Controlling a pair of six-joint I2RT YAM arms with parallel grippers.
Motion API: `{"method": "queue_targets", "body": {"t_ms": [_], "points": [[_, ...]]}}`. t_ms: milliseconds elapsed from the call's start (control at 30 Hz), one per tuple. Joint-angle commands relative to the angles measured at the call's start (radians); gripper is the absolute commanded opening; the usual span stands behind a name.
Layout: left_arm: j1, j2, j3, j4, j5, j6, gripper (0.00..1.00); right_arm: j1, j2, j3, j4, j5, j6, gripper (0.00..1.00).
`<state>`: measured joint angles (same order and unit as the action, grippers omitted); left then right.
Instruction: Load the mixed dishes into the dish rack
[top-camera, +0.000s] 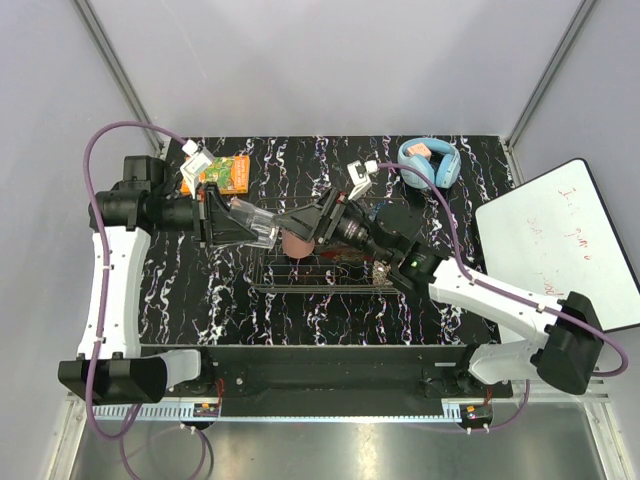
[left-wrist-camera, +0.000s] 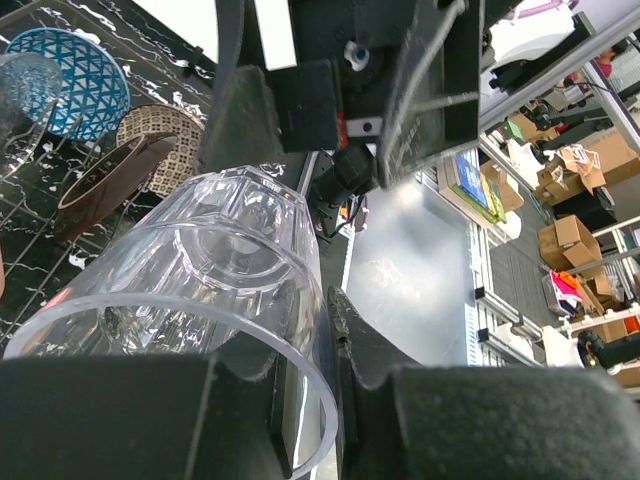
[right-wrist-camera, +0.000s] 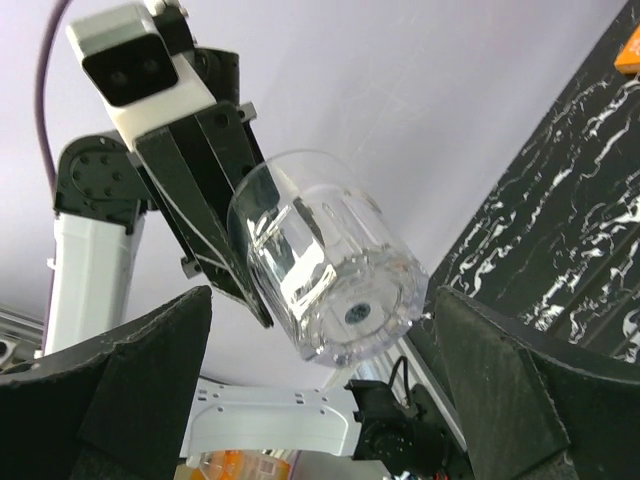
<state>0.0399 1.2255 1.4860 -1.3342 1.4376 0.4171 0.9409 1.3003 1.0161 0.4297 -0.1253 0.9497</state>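
Clear glass held up in the air by the left gripper.
The left gripper is clamped on the rim of the glass, which lies on its side over the left end of the dish rack. The right gripper has its fingers wide apart, one on each side of the glass, not touching it. A blue bowl and a beige bowl sit in the rack.

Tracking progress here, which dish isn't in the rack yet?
The clear glass, pinched at its rim by the left fingers; the blue bowl, beige bowl and plate sit in the rack.
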Motion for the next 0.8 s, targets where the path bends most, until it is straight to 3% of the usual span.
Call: {"method": "queue_targets", "body": {"t_ms": [0,233,433,633,767], "points": [[-0.018,-0.029,0.033,0.021,0.25,-0.014,0.0,-0.016,0.028,0.027,0.109,-0.042,0.043,1.0],[-0.035,-0.04,0.037,0.021,0.248,-0.021,0.0,-0.022,0.103,0.036,0.164,-0.117,0.076,1.0],[-0.034,-0.041,0.034,0.018,0.248,-0.017,0.0,-0.03,0.163,0.013,0.305,-0.16,0.197,1.0],[-0.034,-0.027,0.025,0.021,0.248,0.002,0.0,-0.045,0.25,-0.004,0.558,-0.203,0.381,0.99],[-0.035,-0.018,0.022,0.027,0.248,0.009,0.0,-0.047,0.31,0.029,0.647,-0.259,0.463,0.82]]}}
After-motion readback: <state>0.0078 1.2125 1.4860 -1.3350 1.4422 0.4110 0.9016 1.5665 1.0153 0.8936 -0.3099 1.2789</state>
